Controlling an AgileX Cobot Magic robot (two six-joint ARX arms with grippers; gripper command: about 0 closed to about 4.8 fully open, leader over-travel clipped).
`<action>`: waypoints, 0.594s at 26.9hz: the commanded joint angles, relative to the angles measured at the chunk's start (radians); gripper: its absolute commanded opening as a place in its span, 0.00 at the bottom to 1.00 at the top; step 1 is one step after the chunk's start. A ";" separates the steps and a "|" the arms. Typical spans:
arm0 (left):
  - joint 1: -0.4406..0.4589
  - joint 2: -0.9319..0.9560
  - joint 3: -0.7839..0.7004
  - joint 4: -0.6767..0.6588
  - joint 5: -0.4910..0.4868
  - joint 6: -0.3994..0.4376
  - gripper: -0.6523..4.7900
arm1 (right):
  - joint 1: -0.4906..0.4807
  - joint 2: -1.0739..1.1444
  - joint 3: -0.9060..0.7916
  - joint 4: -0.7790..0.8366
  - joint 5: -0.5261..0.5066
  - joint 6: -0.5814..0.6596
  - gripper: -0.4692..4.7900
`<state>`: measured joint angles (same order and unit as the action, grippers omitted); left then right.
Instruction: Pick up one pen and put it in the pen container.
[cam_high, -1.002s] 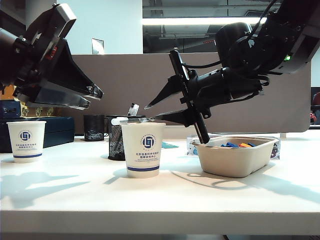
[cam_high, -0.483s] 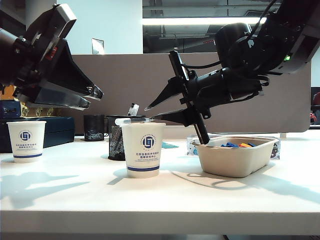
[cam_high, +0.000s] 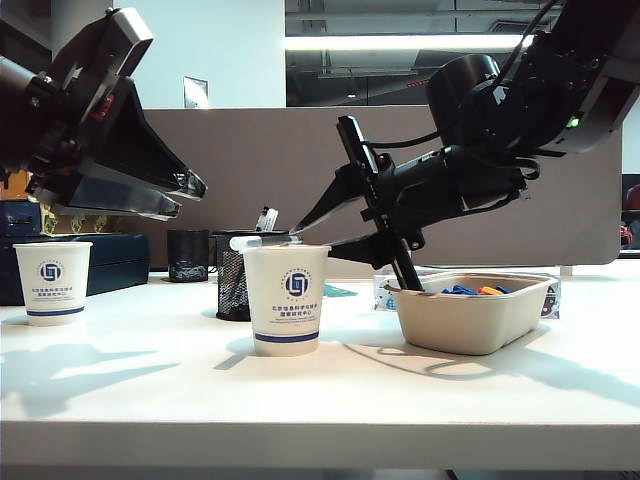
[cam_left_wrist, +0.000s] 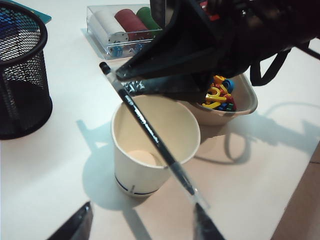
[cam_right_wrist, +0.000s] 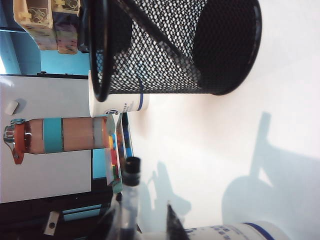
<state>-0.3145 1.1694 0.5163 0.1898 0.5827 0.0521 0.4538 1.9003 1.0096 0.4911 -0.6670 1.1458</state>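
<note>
The pen (cam_left_wrist: 150, 131) slants above the open mouth of a white paper cup (cam_left_wrist: 152, 145), its upper end near the parted tips of the right end effector (cam_high: 297, 225), which reaches in over that cup. In the exterior view only the pen's pale end (cam_high: 245, 241) shows at the cup's rim. The black mesh pen container (cam_left_wrist: 21, 75) stands just behind this cup on the white worktop (cam_high: 330, 385), partly hidden by it.

The left end effector (cam_high: 190, 195) hangs high at the left, jaws wide apart and empty. Beneath it stands a second paper cup (cam_high: 53, 282).

A pale tray (cam_high: 470, 320) of coloured bits sits at the right. A grey partition (cam_high: 260, 170) closes off the room behind. The right wrist view shows the pen container up close.
</note>
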 joint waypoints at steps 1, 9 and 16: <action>0.000 -0.003 0.006 0.006 0.003 0.001 0.58 | 0.004 0.005 0.005 0.032 -0.006 0.000 0.31; 0.000 -0.003 0.006 0.006 0.024 0.001 0.58 | 0.004 0.006 0.005 0.047 -0.005 0.004 0.31; 0.000 -0.003 0.006 0.006 0.028 0.000 0.58 | 0.004 0.006 0.005 0.059 0.002 0.007 0.31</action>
<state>-0.3145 1.1694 0.5163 0.1898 0.5991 0.0521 0.4541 1.9083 1.0096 0.5266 -0.6666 1.1515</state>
